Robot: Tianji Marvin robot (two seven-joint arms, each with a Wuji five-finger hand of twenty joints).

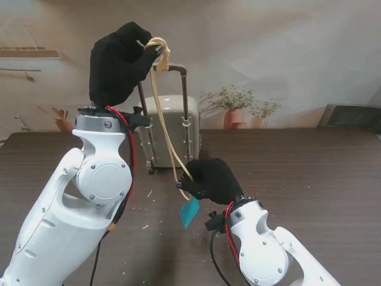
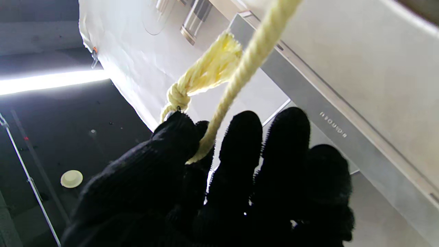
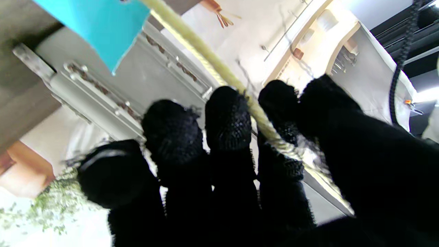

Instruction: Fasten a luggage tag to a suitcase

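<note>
A small beige suitcase (image 1: pixel 172 134) stands upright on the dark table (image 1: pixel 309 167), its telescopic handle (image 1: pixel 178 70) raised. My left hand (image 1: pixel 119 59), in a black glove, is up beside the handle top, shut on the knotted end of a yellow cord (image 1: pixel 158 44). The cord (image 1: pixel 166 128) hangs down in front of the suitcase to my right hand (image 1: pixel 213 179), which is shut on its lower part. A turquoise tag (image 1: pixel 189 211) dangles from the cord just under that hand. The knot (image 2: pixel 178 97) and the cord (image 3: pixel 219 70) show between the fingers in the wrist views.
A printed backdrop with potted plants (image 1: pixel 238 107) stands behind the table. Small white crumbs (image 1: pixel 146 226) lie on the table near my left arm. A dark vent-like panel (image 1: pixel 351 116) sits at the far right.
</note>
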